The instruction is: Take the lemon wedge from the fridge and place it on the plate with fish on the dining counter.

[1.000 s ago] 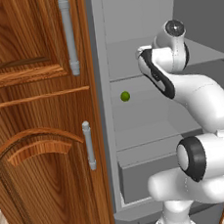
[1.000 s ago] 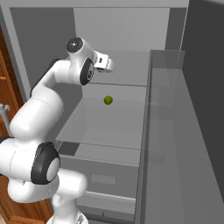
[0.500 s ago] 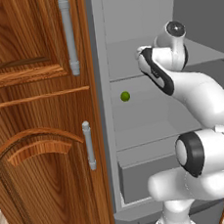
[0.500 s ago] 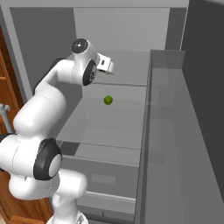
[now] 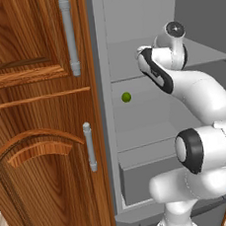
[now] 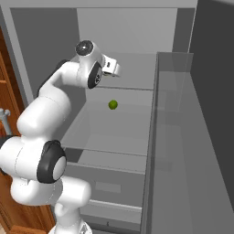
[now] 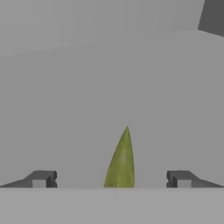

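Pincer (image 7: 111, 179) held apart, straddling the wedge (image 7: 120, 162) at 6 o'clock on the shelf (image 7: 109, 87), ready for closing.

1 lemon wedge (image 7: 121, 162), 1 green ball (image 5: 126, 97), 1 fridge (image 6: 128, 32), 2 cupboard doors (image 5: 22, 41)

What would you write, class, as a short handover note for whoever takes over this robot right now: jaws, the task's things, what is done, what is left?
Gripper: jaws wide open, holding nothing.
Lemon wedge: lies on a grey shelf in the fridge, between the two fingertips in the hand view, not yet gripped.
Round green ball: on the shelf below the hand; leave it.
Done: fridge open, hand lined up over the wedge.
Left: close on the wedge, lift it out, carry it to the plate with fish on the dining counter, and set it down.
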